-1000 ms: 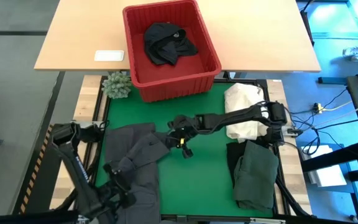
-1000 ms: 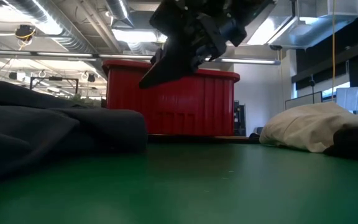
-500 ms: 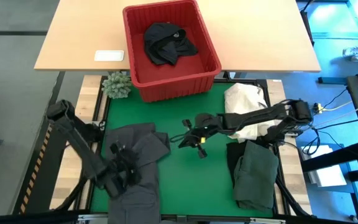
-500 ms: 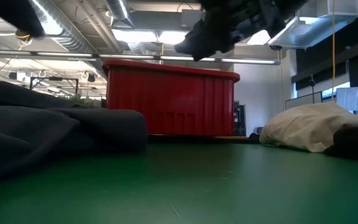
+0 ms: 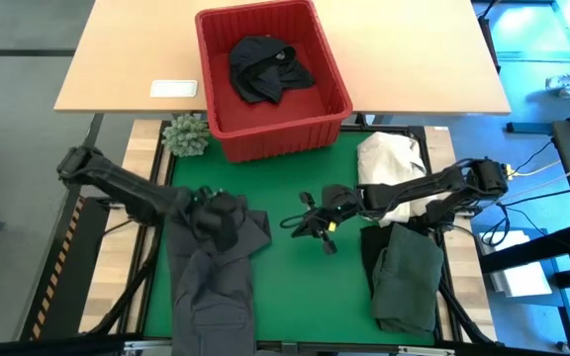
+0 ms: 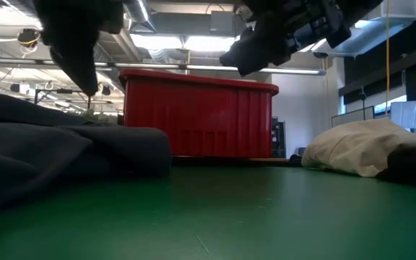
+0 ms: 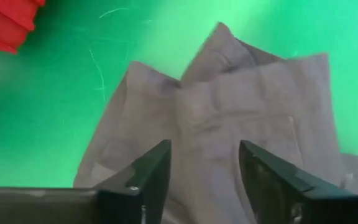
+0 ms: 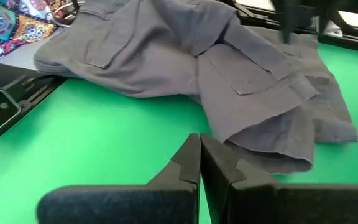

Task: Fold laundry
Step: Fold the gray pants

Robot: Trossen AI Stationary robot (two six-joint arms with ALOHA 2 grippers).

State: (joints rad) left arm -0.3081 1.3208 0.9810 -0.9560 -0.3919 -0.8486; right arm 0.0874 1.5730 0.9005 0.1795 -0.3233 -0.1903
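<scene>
A dark grey garment (image 5: 214, 282) lies spread on the left half of the green mat (image 5: 305, 287); it also shows in the left wrist view (image 7: 229, 112) and the right wrist view (image 8: 229, 62). My left gripper (image 5: 224, 220) hovers open over the garment's far part (image 7: 204, 168) and stands above the cloth in the low view (image 6: 85, 72). My right gripper (image 5: 295, 225) is shut (image 8: 199, 158) above bare mat, just right of the garment. A folded dark green garment (image 5: 406, 282) lies at the mat's right. A black garment (image 5: 265, 67) lies in the red basket (image 5: 216, 119).
A cream-white cloth heap (image 5: 389, 178) lies on the mat's far right, under my right arm. A small green plant (image 5: 186, 135) stands at the mat's far left corner and a white card (image 5: 174, 88) lies on the wooden table. The bare mat between the garments is free room.
My left gripper has swung from the near left edge toward the far edge and now hangs over the grey garment's far part. My right gripper has drawn back toward the table's right, away from the garment, and risen.
</scene>
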